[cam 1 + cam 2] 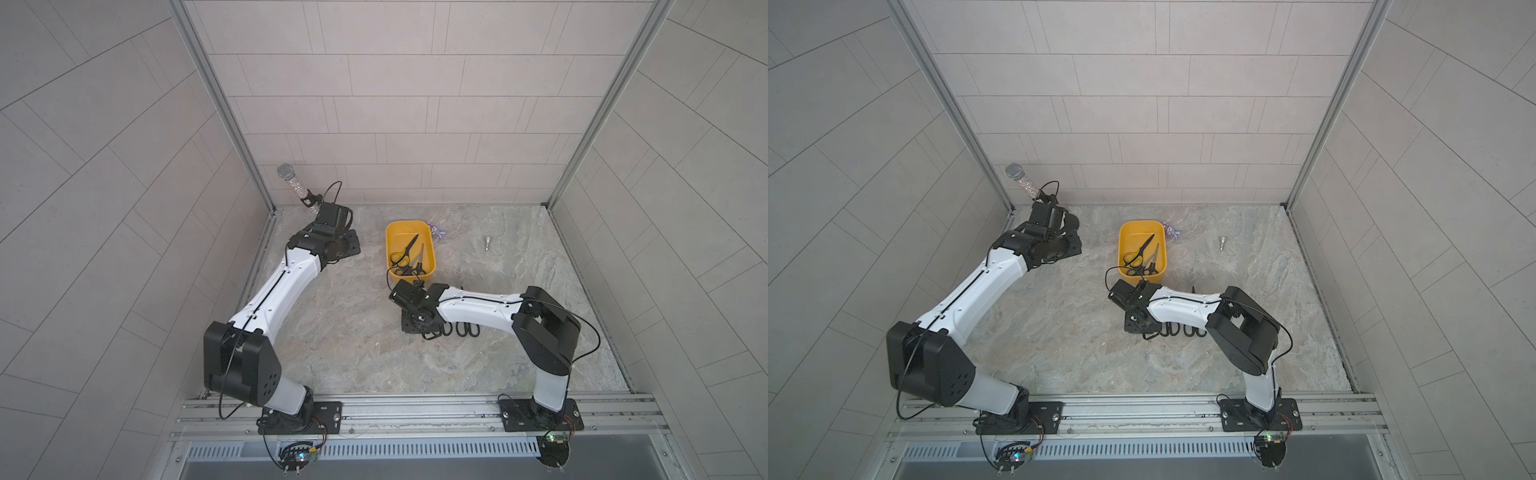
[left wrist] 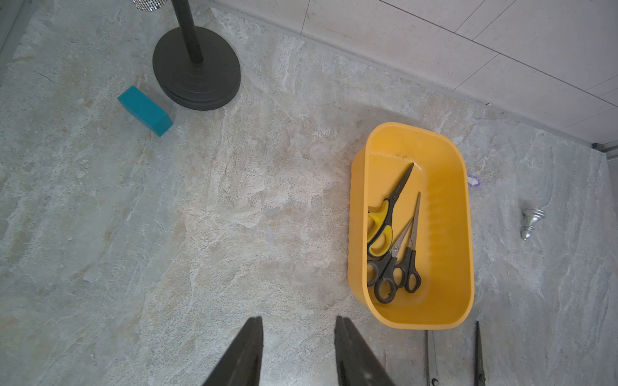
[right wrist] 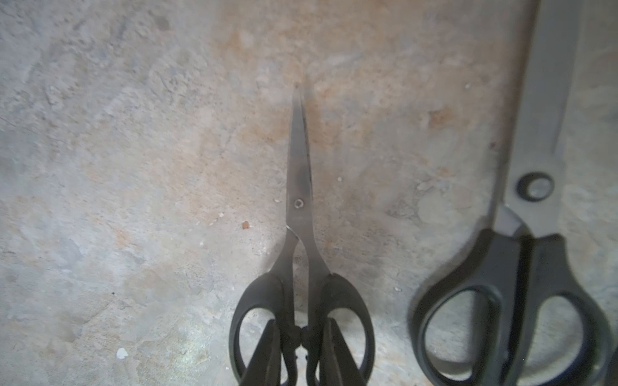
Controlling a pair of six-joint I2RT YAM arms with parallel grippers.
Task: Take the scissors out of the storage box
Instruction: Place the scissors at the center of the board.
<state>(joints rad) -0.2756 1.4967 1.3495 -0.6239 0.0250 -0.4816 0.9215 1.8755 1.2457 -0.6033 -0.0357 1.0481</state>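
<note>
Right gripper [image 3: 300, 323] clenched on handle shanks of small scissors [image 3: 300, 187], which appear laid on table [image 3: 117, 167], near side of storage box [image 1: 405, 230], just beside larger pair [image 3: 521, 267]. Release advised only once handles are seated flat. Fingers to be lifted straight up, clear of loops, so pair is not dragged. Three pairs seen in box, yellow-handled pair [image 2: 384, 217] among them. Left gripper [image 2: 297, 319] parted, empty, far left.
</note>
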